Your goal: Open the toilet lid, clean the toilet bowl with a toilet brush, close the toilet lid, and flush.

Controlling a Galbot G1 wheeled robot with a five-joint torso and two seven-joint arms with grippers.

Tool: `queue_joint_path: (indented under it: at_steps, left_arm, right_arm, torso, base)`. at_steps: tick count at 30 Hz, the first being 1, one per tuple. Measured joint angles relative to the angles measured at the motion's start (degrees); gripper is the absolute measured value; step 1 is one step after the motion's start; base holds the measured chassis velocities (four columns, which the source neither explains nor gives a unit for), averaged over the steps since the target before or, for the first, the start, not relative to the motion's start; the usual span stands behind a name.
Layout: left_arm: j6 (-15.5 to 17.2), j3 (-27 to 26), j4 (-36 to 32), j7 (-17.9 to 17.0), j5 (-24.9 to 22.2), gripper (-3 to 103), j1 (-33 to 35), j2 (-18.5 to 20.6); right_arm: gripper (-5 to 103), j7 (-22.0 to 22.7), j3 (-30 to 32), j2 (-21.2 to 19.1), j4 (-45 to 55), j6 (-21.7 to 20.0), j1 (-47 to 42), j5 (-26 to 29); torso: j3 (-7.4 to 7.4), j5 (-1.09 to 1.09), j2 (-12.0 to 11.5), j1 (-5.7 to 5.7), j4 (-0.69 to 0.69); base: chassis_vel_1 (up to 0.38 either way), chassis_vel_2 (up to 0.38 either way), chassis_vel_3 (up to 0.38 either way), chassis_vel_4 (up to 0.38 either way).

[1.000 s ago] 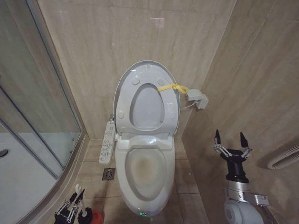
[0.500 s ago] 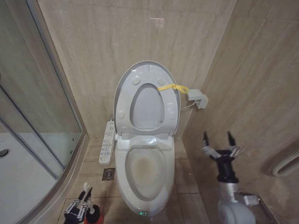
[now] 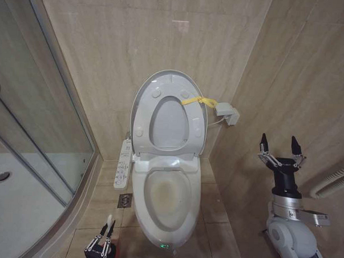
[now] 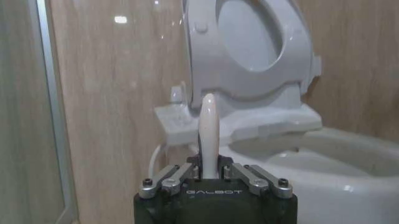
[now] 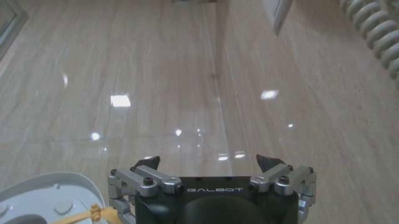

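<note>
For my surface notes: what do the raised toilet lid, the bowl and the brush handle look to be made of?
Toilet lid: glossy white, probably plastic, thin moulded shell with bumpers. Toilet bowl: glazed white, likely ceramic, thick rounded rim, stained inside. Toilet brush handle: smooth cream, seemingly plastic, held by the left gripper.

Small bathroom corner w/ glossy beige stone-look wall tiles (image 3: 107, 52), faint light reflections on them. Floor tiles (image 3: 214, 205) same beige. Curved glass shower screen (image 3: 30, 117) on left, white shower tray (image 3: 20, 214) w/ round drain (image 3: 2, 176) behind it. Square floor drain (image 3: 125, 200) near screen base. Small grey wall box (image 3: 227, 113) in corner; ribbed hose (image 3: 332, 184) on right wall.
</note>
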Motion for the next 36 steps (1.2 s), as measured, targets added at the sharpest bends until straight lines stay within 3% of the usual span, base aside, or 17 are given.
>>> queue_joint_path:
  at_steps: [2,5,12,25,36]
  left_arm:
    - [-0.01,-0.34,1.14,0.88,-0.37,17,-0.78,0.37]
    - [-0.03,-1.18,5.83,5.05,-2.42,17,-3.58,2.46]
    - [-0.02,-0.75,11.82,7.97,-4.39,17,-8.15,4.20]
    - [0.02,-1.31,17.98,7.97,-3.37,17,-11.21,4.23]
    - [0.06,-0.67,23.46,5.66,-2.54,17,-13.41,4.23]
  right_arm:
    - [100,-0.07,-0.22,0.24,-0.10,-0.01,0.40,0.00]
    - [100,-0.21,-0.60,0.91,-0.67,-0.16,1.29,-0.64]
    - [100,-0.29,-0.69,0.94,-1.34,-0.20,1.43,-1.46]
    - [100,-0.45,-0.67,1.13,-2.08,-0.18,2.24,-1.85]
    - [100,-0.63,-0.39,1.21,-2.22,-0.05,2.24,-1.93]
  torso:
    - [0.00,0.00,0.00,0.00,0.01]
    - [0.00,0.00,0.00,0.00,0.02]
    - [0.00,-0.01,0.00,0.00,0.00]
    - [0.00,-0.01,0.00,0.00,0.02]
    - [0.00,0.00,0.00,0.00,0.01]
  base:
    - [0.000,0.000,0.000,0.000]
    - [0.000,0.000,0.000,0.000]
    - [0.000,0.000,0.000,0.000]
    - [0.000,0.000,0.000,0.000]
    - [0.000,0.000,0.000,0.000]
